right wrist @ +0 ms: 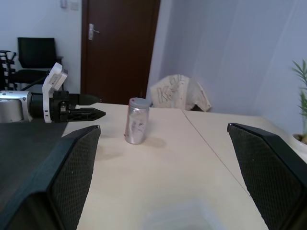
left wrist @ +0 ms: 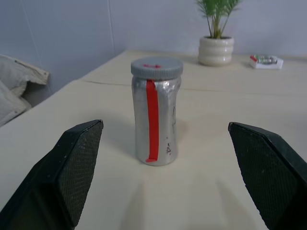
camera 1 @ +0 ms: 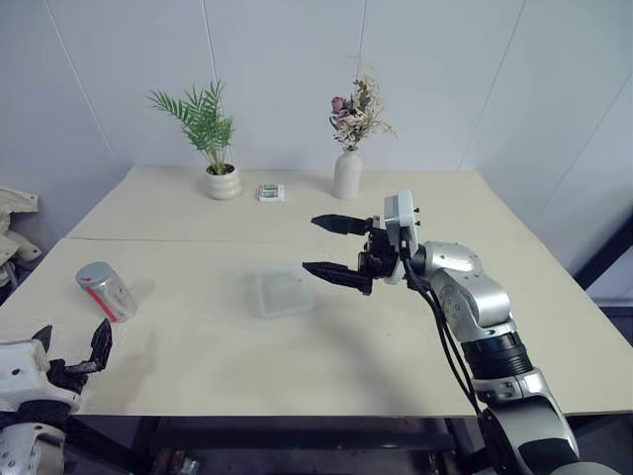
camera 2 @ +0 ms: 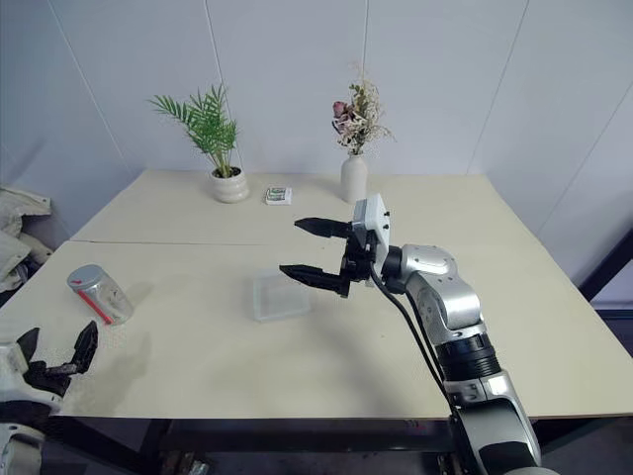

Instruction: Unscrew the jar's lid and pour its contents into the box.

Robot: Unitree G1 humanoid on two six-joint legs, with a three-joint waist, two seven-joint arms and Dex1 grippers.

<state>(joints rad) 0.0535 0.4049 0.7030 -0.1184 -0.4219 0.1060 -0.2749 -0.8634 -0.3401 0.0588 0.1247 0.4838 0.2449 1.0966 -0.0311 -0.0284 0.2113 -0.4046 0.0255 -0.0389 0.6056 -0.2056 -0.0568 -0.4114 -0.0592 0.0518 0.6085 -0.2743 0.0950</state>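
Clearly the left gripper [camera 1: 71, 348], fingers spread, is lining up on the jar [camera 1: 106, 291] straight ahead of it; clamp the body below the lid [left wrist: 157, 67]. The right gripper [camera 1: 336, 251] is hovering wide over the box [camera 1: 281, 293].

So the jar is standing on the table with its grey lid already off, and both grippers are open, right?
Not quite. The lid is still screwed on the jar, as the left wrist view shows. The rest holds: the jar stands on the table, and the left gripper and right gripper are open.

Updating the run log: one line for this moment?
left gripper: open, facing lidded silver red-striped jar | right gripper: open above clear plastic box | grey lid: on
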